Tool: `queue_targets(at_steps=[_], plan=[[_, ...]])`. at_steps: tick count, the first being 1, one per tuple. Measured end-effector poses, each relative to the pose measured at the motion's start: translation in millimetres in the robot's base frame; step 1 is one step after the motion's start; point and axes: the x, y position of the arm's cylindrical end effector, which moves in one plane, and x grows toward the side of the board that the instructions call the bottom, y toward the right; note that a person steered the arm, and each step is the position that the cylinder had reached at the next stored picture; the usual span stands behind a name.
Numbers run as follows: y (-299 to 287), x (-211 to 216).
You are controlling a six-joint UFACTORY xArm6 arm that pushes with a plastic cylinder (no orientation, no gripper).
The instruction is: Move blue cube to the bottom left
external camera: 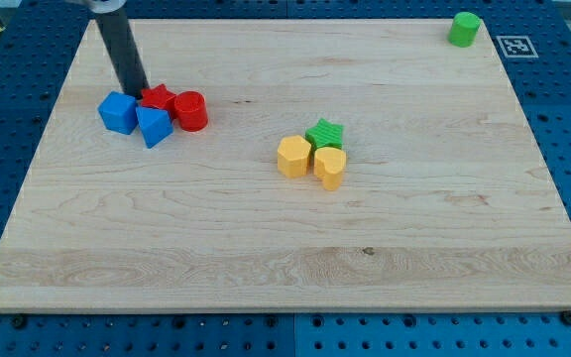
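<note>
Contact looks made: my tip (137, 90), a bare rod with no jaws to open or hold, sits just above the blue cube (119, 112), touching the red star (157, 98). Next move, I judge: push the cube toward the view's bottom, steering left of the blue wedge (153, 126).

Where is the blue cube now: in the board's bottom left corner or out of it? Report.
Out. The blue cube sits near the wooden board's upper left, beside my tip.

red pair (176, 105): ten o'clock
yellow pair (310, 161): centre, touching green star (324, 133)
green cylinder (464, 29): two o'clock corner
</note>
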Motion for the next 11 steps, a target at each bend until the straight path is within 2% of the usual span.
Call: queue_targets(at_steps=[5,8,9,10,11], plan=[[3,47],[1,129],[0,105],[-30,99],[-30,122]])
